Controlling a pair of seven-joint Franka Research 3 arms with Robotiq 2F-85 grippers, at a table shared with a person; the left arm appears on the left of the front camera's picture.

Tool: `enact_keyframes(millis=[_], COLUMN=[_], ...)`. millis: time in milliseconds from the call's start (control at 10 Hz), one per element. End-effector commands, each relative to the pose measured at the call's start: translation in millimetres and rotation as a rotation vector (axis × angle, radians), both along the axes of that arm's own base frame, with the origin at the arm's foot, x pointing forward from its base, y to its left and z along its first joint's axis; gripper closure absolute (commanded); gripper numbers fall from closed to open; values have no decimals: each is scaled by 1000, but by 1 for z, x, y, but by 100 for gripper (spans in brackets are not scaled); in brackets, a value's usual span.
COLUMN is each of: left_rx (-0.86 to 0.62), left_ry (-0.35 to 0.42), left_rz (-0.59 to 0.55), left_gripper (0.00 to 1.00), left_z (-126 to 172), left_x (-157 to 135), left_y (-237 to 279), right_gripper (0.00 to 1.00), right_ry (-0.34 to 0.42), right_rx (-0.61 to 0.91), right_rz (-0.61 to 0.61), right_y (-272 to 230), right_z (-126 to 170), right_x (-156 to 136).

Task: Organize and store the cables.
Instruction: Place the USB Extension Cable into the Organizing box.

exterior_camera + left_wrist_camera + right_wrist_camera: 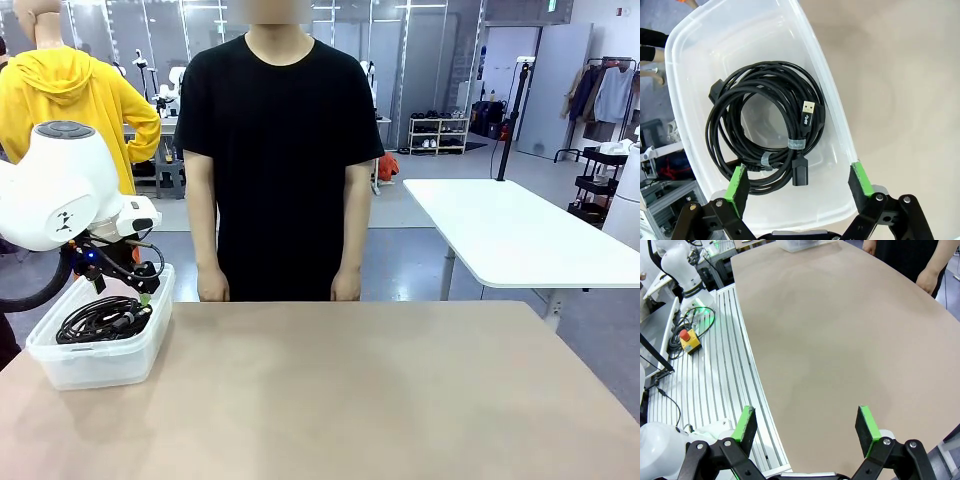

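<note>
Where the cables (pixel 765 125) lie, wound as overlapping black coils, is inside a clear plastic bin (pixel 832 107) at the left far corner of the tan table (pixel 360 390). In the left wrist view, a gold-tipped USB plug (pixel 808 111) rests on top of the coils, a pale band (pixel 797 144) wraps one cord, and a black socket end (pixel 800 172) lies against the bin floor. The left gripper (pixel 800 181) hangs directly above the bin with its jaws spread wide, the green pads (pixel 860 177) apart and holding nothing; one pad stands over the coils, the other over the bin's rim. In the front view, the same gripper (pixel 140 290) hangs over the bin's far end. The right gripper (pixel 807 429), likewise spread wide and empty, is over the table's near edge, well apart from the bin. A person (pixel 278 150) in a black shirt stands at the far side, both hands (pixel 212 286) low at the table's edge.
</note>
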State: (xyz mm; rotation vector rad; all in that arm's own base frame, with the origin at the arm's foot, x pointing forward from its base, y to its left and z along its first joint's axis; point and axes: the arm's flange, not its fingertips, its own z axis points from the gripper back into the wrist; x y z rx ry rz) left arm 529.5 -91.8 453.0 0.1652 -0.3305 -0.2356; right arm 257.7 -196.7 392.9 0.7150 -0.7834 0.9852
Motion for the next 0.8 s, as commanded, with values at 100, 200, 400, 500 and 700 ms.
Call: enact_keyframes(millis=[100, 200, 400, 500, 700], left_rx=[-3, -3, -3, -3, -3], left_ry=[-2, -2, -2, -2, -2], left_rz=[2, 2, 2, 2, 2], left_gripper=[0, 0, 0, 0, 0], left_z=[2, 2, 2, 2, 2], left_x=[4, 4, 4, 4, 4], left_y=[0, 0, 0, 0, 0], right_gripper=[0, 0, 0, 0, 0], right_ry=[-8, -8, -8, -8, -8], right_rx=[12, 12, 12, 12, 12], right_rz=[-4, -4, -4, -4, -4], right_y=[0, 0, 0, 0, 0], right_z=[2, 2, 2, 2, 2], right_x=[1, 1, 1, 1, 1])
